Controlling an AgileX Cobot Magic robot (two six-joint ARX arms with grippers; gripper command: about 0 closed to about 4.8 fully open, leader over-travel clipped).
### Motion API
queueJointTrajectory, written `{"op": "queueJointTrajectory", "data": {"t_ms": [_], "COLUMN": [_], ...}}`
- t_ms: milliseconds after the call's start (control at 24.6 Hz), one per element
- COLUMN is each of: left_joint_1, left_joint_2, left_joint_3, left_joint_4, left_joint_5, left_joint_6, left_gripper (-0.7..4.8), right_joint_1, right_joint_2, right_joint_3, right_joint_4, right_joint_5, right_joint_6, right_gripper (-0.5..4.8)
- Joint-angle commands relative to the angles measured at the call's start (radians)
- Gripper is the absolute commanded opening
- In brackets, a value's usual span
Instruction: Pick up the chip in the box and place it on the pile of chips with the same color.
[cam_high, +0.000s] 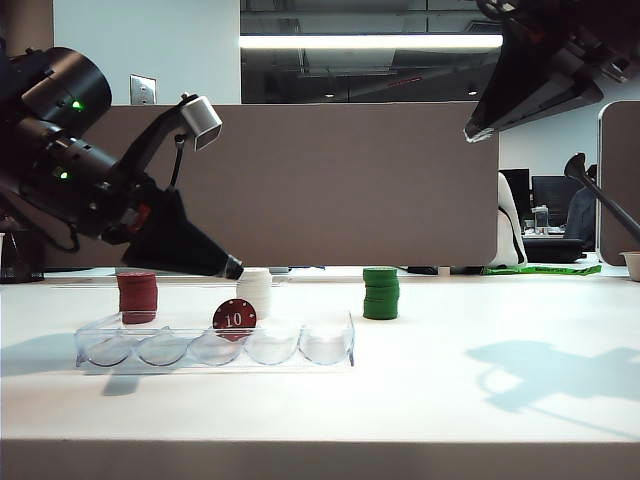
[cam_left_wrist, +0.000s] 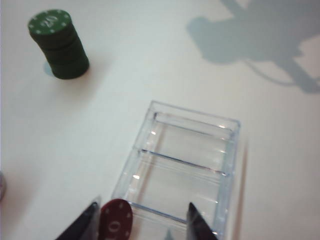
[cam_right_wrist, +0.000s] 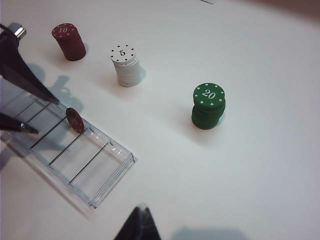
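Your left claw (cam_left_wrist: 141, 220) hangs spread over the dark red round chip (cam_high: 234, 318), standing on edge in the clear plastic box (cam_high: 325, 348). It's light, hard, slippery: pinch both flat faces. Right claw (cam_right_wrist: 138, 220) hangs high, looking pressed together.

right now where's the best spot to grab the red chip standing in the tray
Probably by its two flat faces near the upper rim. The chip stands on edge in the middle slot of the tray, top half above the wall. Come down from above with the open left end effector, one finger each side. The right end effector hangs high, away.
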Motion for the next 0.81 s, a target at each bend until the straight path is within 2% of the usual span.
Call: {"op": "queueJointTrajectory", "data": {"t_ms": [41,487,812], "left_joint_1": [0.000,0.002,0.047], "left_joint_2": [0.005,0.040,0.041], "left_joint_3": [0.006,0.006,0.006], "left_joint_4": [0.025,0.038,0.067], "left_joint_5": [0.001,-0.023,-0.011], "left_joint_6": [-0.011,-0.013,-0.039], "left_gripper": [2.23,2.23,2.22], "right_joint_1": [0.000,0.000,0.000], "right_joint_2": [-0.002,-0.002,-0.002], "right_joint_3": [0.005,0.005,0.005], "right_joint_4": [0.009,0.009,0.010], "right_joint_5": [-0.006,-0.006,-0.006], "right_joint_6": [-0.002,-0.002,-0.002], "right_gripper": [-0.06,-0.06,-0.06]}}
